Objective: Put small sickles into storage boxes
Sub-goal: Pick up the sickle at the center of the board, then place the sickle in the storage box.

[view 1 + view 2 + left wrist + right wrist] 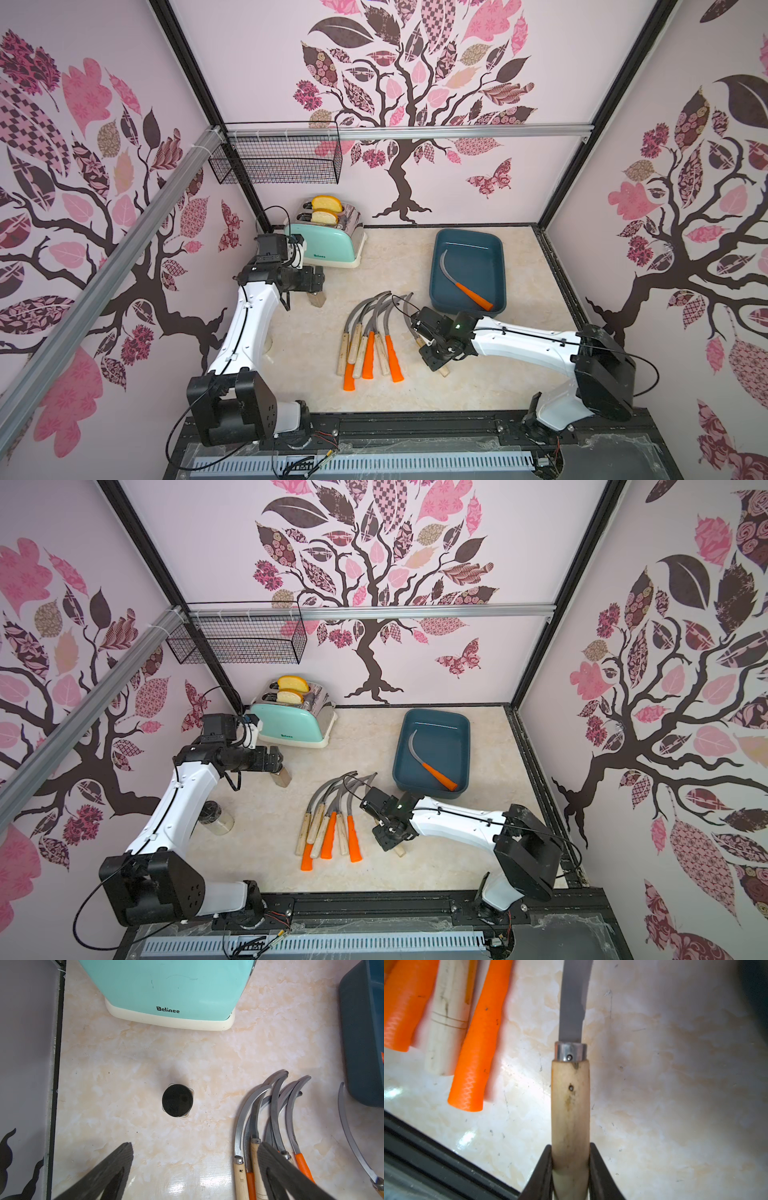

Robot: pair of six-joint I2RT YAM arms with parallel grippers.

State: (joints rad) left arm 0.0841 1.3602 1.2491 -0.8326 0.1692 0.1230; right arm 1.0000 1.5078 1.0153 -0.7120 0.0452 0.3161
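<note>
Sickle (570, 1105) held by wooden handle in right jaws, blade clear ahead, likely for safety; left jaws wide, empty.

Both top views look steeply down from high above the arm bases, far enough to show you the whole table (415, 257). Your left wrist camera looks past the left gripper (195, 1146) at the table below, sharing the sickle pile (276, 1118) with them. Your right wrist camera sits close behind the right gripper (570, 1146), facing along the wooden-handled sickle (570, 1095).
</note>
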